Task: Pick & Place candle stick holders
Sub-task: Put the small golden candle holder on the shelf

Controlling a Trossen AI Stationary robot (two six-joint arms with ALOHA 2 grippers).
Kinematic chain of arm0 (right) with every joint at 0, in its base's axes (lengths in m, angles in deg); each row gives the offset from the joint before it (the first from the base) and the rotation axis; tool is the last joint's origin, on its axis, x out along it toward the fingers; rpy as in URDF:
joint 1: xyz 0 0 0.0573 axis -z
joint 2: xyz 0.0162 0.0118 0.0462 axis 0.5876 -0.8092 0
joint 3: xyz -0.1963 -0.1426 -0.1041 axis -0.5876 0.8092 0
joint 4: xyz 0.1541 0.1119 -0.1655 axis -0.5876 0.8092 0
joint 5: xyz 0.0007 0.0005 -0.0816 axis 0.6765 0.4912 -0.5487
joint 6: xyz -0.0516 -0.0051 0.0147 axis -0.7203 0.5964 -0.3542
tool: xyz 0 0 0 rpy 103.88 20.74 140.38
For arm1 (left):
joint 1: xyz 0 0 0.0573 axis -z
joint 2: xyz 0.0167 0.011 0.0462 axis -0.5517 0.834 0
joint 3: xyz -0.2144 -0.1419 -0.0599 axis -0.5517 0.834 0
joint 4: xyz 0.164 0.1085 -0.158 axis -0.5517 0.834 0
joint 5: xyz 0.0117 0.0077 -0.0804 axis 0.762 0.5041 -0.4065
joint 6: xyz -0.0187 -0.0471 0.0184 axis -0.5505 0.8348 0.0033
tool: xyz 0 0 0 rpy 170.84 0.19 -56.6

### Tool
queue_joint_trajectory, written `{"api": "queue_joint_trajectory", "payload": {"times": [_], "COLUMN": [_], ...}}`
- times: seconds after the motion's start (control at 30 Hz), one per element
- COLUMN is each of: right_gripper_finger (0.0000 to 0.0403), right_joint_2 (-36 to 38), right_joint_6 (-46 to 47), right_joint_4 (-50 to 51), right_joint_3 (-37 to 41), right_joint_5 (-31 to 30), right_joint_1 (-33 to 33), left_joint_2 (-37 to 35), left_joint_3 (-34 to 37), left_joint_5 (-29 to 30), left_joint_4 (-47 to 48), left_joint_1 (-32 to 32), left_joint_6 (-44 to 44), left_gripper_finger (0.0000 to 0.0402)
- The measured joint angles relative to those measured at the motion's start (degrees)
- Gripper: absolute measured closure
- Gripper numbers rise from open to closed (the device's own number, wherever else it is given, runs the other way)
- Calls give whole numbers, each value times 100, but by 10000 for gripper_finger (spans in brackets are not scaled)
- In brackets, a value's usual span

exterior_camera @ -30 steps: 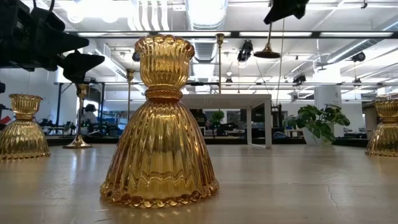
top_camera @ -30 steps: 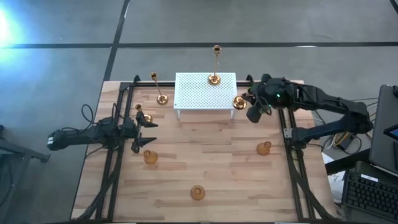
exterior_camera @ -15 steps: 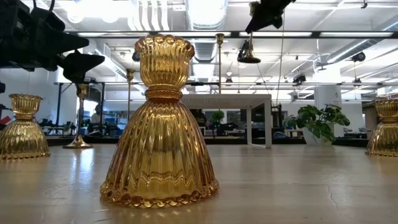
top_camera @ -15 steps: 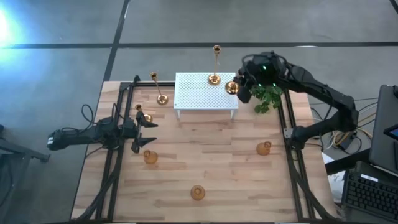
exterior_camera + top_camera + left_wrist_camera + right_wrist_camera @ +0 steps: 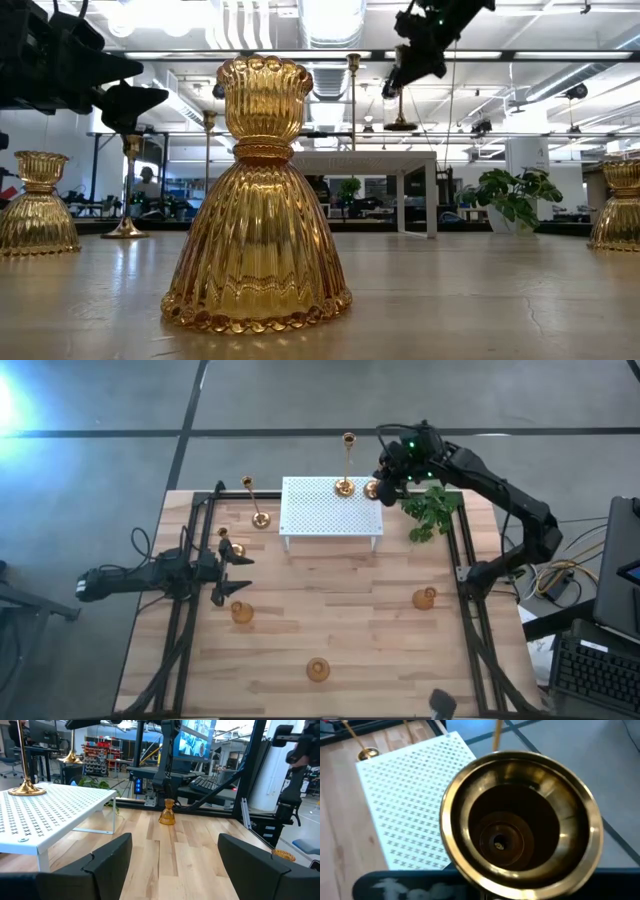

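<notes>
Now your right gripper, clamped on a brass holder, has moved toward upper center, above the white stand; left gripper open.

bright overhead lights, glare top-left, near cup perhaps blurred

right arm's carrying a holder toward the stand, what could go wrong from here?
1. The right claw holds a brass holder beside the tall candlestick on the white stand; a sideways nudge could topple it.
2. The plant sprig lies just below the arm, which could snag it when retreating.
</notes>
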Motion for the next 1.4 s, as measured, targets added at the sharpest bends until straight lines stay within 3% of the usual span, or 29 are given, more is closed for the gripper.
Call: {"api": "queue_joint_trajectory", "payload": {"times": [0.37, 0.93, 1.4], "right_gripper_finger": [390, 390, 390], "right_joint_2": [-486, -1390, -1402], "right_joint_6": [-89, -103, -163], "right_joint_4": [-101, 291, -163], "right_joint_3": [-48, -1107, -652], "right_joint_5": [247, 518, 485], "right_joint_1": [379, 643, 638], "left_joint_2": [0, 0, 0], "left_joint_3": [0, 0, 0], "left_joint_5": [0, 0, 0], "left_joint_4": [0, 0, 0], "left_joint_1": [-1, -1, -1], "left_joint_6": [0, 0, 0], "left_gripper_finger": [101, 101, 101]}}
